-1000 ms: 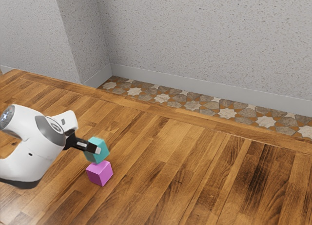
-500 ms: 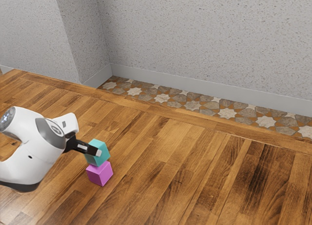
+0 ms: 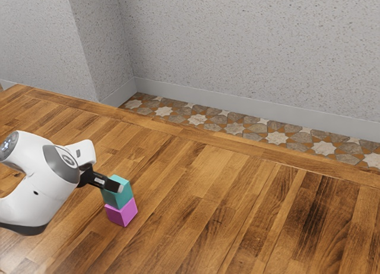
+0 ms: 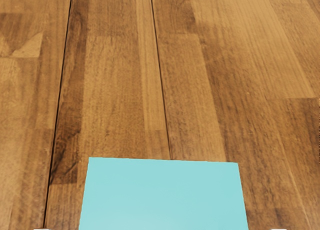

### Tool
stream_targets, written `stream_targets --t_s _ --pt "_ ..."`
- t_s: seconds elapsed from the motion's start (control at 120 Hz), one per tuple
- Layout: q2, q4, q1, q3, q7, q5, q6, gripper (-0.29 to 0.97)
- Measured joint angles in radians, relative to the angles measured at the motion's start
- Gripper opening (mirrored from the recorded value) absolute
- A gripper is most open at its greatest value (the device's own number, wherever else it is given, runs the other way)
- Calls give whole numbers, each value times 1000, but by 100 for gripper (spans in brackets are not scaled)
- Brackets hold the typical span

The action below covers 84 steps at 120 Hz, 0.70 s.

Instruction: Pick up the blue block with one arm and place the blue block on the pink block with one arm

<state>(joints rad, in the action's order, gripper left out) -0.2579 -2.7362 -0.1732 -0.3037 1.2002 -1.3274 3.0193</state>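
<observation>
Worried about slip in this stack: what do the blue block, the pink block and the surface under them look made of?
The blue block: flat teal faces, no grain or glare; probably matte plastic or painted. The pink block: same plain, matte look. The surface: wood planks, visible grain and seams, slight sheen; possibly laminate.

Plank floor point(image 3: 237, 214) — varnished wood, soft sheen, dark grain streaks. Blue block point(image 3: 117, 191) and pink block point(image 3: 122, 211): smooth, matt, plastic-like faces. Wall point(image 3: 249, 42), upper frame: rough speckled plaster. Tile strip point(image 3: 249, 126) — matt, stone-like. Arm shell point(image 3: 32, 179), lower left: smooth glossy white.
</observation>
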Motion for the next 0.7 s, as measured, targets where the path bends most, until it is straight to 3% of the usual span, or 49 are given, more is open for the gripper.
stream_targets --t_s 0.083,0.125,0.217,0.308,0.392,0.433,0.492,0.533,0.625,0.7 --pt "0 6 -4 1 6 8 -2 57" --pt "-1 33 -23 17 11 70 -8 58" --pt "14 329 -70 171 22 433 -151 61" --pt "73 726 -66 233 -37 824 -468 63" --pt "111 898 -39 246 -157 1036 -746 63" --pt "127 924 -13 267 -230 1086 -865 64" --pt "181 963 123 413 -330 1109 -1001 64" --pt "210 992 162 474 -396 1118 -1082 64" --pt "230 1051 12 375 -526 1128 -1231 65" --pt "233 1081 -58 339 -619 1129 -1320 65"
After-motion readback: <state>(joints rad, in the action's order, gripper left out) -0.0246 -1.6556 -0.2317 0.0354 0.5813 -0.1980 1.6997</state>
